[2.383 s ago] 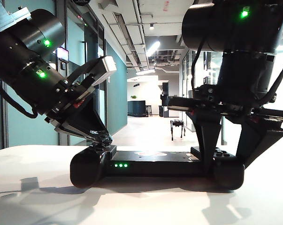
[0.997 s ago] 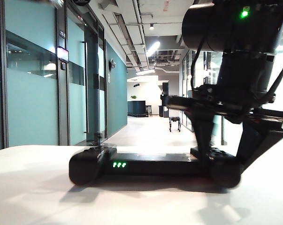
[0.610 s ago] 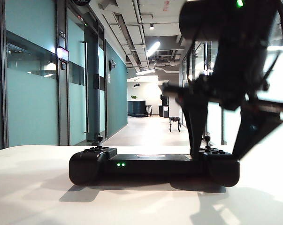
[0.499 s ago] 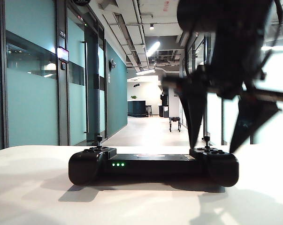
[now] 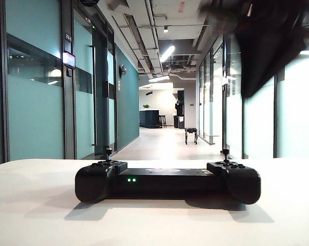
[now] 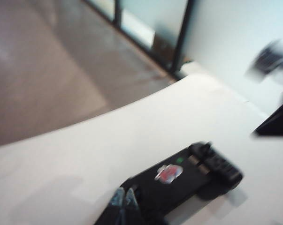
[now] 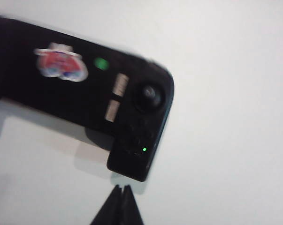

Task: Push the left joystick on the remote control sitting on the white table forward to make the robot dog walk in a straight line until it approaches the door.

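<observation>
- The remote control point(image 5: 167, 180) lies flat on the white bench point(image 5: 36, 205), untouched.
- Its left joystick point(image 5: 108, 152) stands upright.
- The robot dog point(image 5: 191, 135) stands far down the corridor.
- Left end effector point(image 6: 124, 202) and right end effector point(image 7: 121, 199) hover above, fingers pressed together.

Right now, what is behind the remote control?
Behind the remote control, a corridor runs back, where the robot dog stands small and far off. The controller's body hides the white table directly behind it.

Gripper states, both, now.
Left gripper: shut, empty, above the remote control.
Right gripper: shut, empty, lifted clear of the remote control.
</observation>
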Robot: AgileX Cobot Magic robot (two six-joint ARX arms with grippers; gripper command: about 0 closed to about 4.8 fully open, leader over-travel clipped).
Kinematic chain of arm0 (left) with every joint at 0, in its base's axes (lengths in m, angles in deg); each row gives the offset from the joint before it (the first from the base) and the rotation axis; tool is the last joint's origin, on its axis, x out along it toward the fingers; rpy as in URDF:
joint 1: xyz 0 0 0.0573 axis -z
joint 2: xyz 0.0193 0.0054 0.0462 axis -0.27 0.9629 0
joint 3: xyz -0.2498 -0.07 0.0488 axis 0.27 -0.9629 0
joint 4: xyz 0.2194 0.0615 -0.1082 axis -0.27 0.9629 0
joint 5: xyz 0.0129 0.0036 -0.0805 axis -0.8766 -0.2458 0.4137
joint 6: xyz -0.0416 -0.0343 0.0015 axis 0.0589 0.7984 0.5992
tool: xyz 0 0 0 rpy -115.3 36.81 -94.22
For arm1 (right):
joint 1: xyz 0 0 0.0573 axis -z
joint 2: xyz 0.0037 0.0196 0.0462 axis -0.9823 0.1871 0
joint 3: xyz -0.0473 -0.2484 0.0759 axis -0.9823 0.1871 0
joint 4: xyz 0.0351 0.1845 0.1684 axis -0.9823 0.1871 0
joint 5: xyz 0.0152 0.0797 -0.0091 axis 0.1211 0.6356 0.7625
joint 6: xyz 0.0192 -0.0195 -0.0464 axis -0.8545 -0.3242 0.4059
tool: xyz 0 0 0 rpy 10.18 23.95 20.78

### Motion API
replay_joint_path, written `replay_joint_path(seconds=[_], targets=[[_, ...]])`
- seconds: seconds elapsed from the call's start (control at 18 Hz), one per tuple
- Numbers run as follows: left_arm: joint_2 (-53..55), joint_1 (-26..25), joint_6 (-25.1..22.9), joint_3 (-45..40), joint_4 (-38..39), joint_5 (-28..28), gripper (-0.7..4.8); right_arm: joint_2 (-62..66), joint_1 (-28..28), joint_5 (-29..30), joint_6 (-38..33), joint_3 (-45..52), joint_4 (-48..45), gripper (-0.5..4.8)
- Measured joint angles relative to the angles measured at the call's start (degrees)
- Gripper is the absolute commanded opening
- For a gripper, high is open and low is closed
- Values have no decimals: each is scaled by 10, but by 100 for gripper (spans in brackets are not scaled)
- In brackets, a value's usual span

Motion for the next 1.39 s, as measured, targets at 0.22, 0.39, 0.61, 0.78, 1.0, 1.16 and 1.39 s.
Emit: replay_joint_path(seconds=[0.22,0.39,0.61,0.78,1.0,1.16,1.39], targets=[[-59,0,-2,-30,3,-19,-6,-82,0,-42,68,23,-21,-6],[-92,0,-2,-62,-1,-24,-6,-151,0,-42,92,92,-122,-6],[-143,0,-2,-119,-24,-44,-6,-264,0,-43,138,226,-278,-6],[-175,0,-3,-166,-49,-54,-6,-327,0,-50,147,291,-342,-5],[-214,0,-3,-244,-130,-58,-6,-329,0,-58,147,294,-352,-5],[-216,0,-2,-275,-183,-56,-6,-329,0,-58,147,294,-352,-5],[-217,0,-2,-287,-245,-15,-6,-329,0,-58,147,294,-352,-5]])
